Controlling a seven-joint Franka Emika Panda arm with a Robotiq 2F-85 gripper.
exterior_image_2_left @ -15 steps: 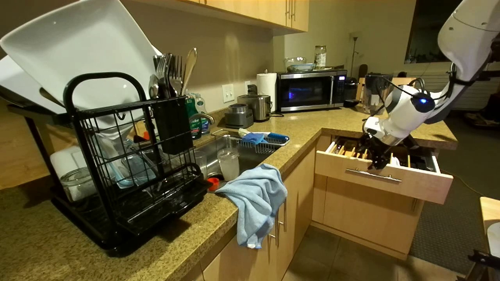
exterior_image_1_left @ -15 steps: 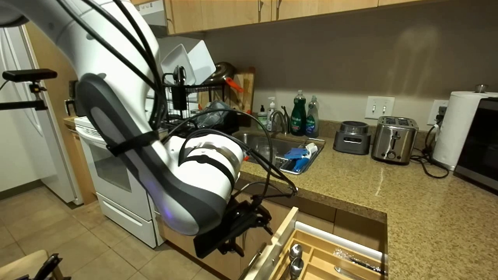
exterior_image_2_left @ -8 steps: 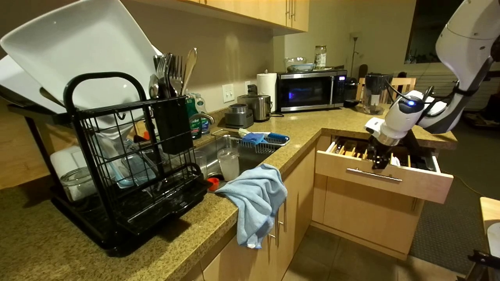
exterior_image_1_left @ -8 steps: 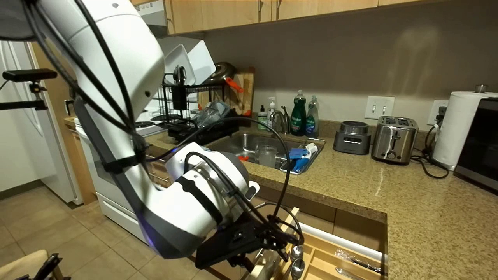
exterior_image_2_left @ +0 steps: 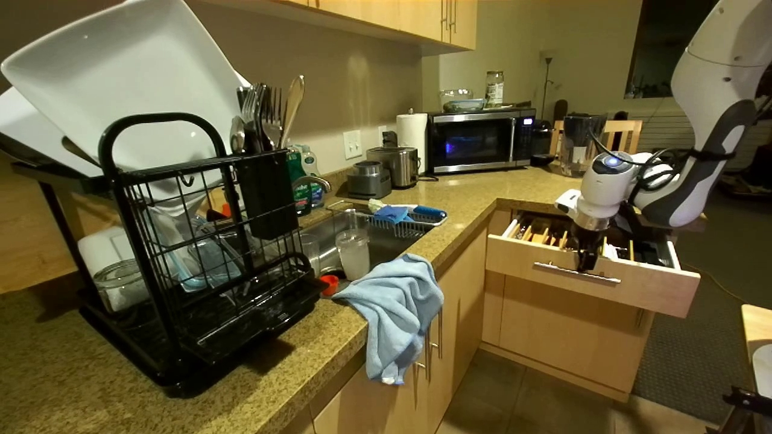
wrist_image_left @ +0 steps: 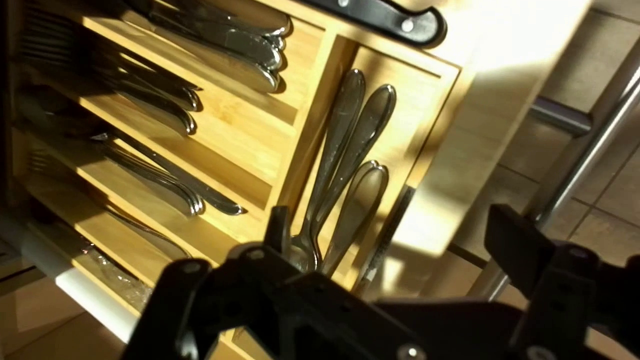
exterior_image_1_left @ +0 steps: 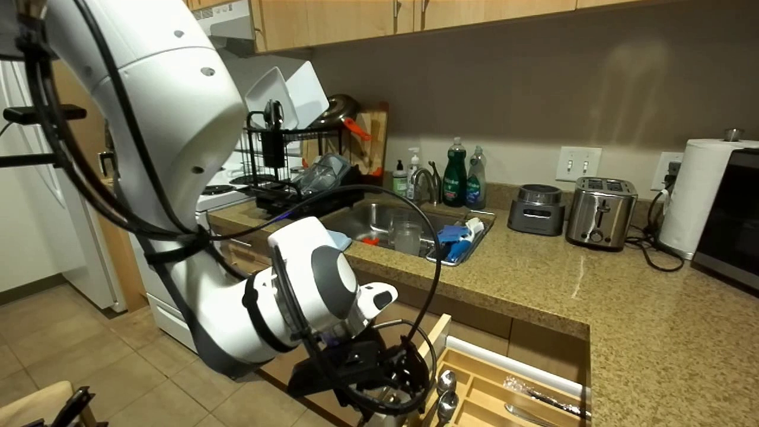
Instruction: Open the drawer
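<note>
Below the worktop [exterior_image_2_left: 470, 187], the drawer [exterior_image_2_left: 594, 286] stands open

Spoons [exterior_image_1_left: 447, 403] lie inside it in an exterior view. In an exterior view, your jaws hang at its front, near the handle [exterior_image_2_left: 608, 279]. In the wrist view, you have them wide apart, one side over the tray [wrist_image_left: 235, 125], the other outside the drawer's front.

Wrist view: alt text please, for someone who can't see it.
The open gripper appears to straddle the front of the open drawer, one finger on the inner side, the other by its metal bar handle. Handle contact is unclear. Metal cutlery lies between wooden dividers inside.
</note>
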